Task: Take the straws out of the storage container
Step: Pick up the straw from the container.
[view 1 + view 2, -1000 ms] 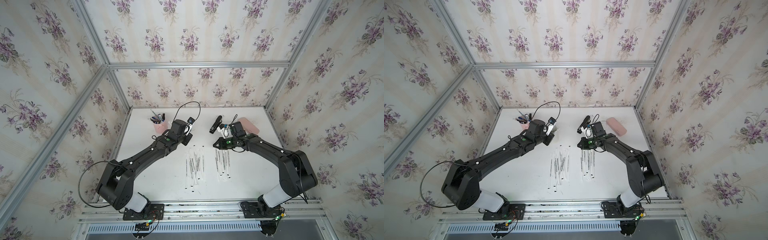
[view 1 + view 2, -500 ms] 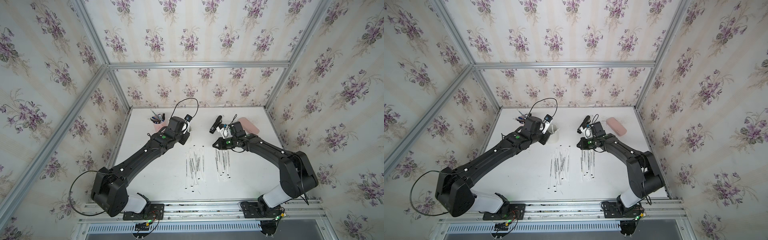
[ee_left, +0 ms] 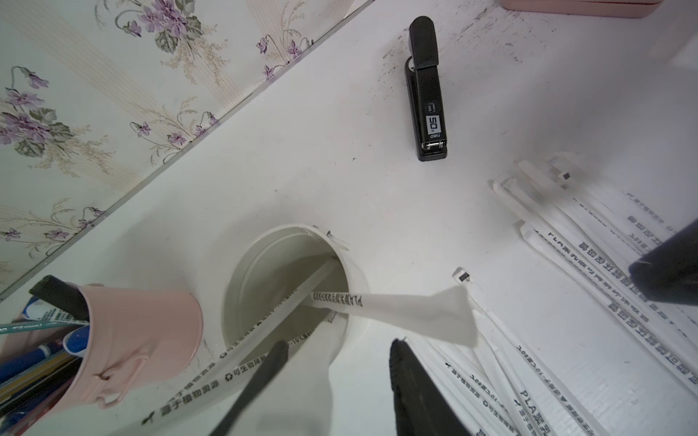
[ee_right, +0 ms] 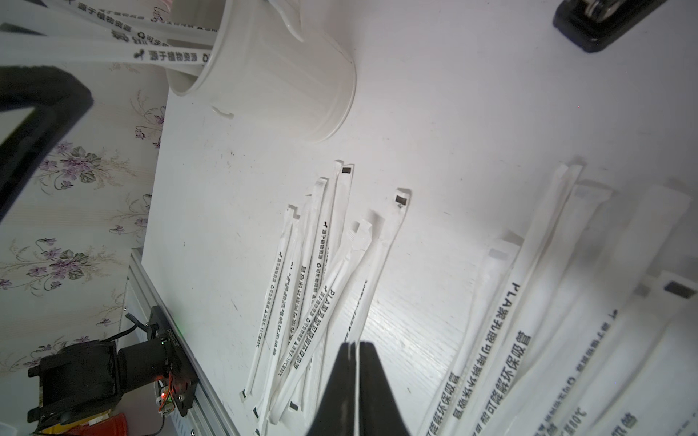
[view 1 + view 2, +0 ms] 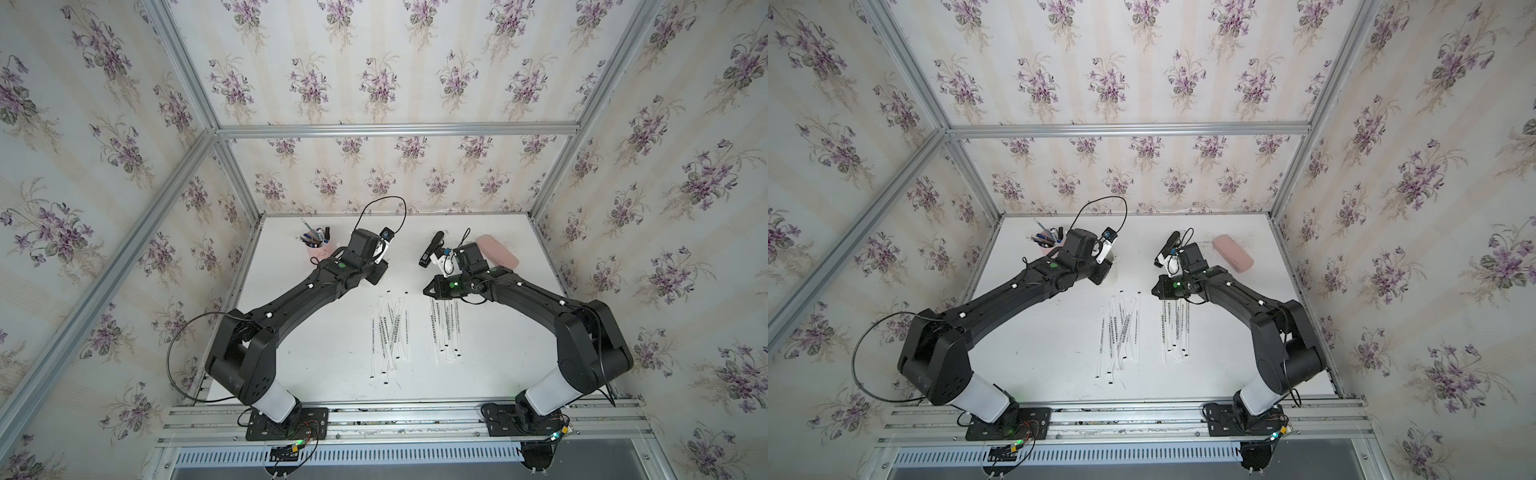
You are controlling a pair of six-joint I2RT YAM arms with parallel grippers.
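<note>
Toward the far left corner of the white tabletop stands a pink metal cup full of pens and pencils. Just beside it, on the side nearer the middle, the small white cylindrical storage container with little lugs at its rim stands upright. In a top view it is half hidden under the left arm's wrist.

At least two long thin straws in white paper wrappers with black print lean inside the container, their upper ends sticking out over the rim. One of them has a flared wrapper end. The left gripper hangs over the container's mouth with its black fingers spread apart and nothing pinched between them. One leaning straw passes beneath a finger.

Most straws lie flat at the middle of the tabletop in two loose bundles side by side. Both run lengthwise between the far and front edges, one bundle on the left arm's side and one on the right arm's side.

The right gripper hovers above the far ends of these bundles. Its fingers are pressed almost together, with only a hairline of white between them, and whether anything thin sits in that slit cannot be told.

A black stapler lies near the far edge, and a pink oblong case with rounded ends lies toward the far right corner.
</note>
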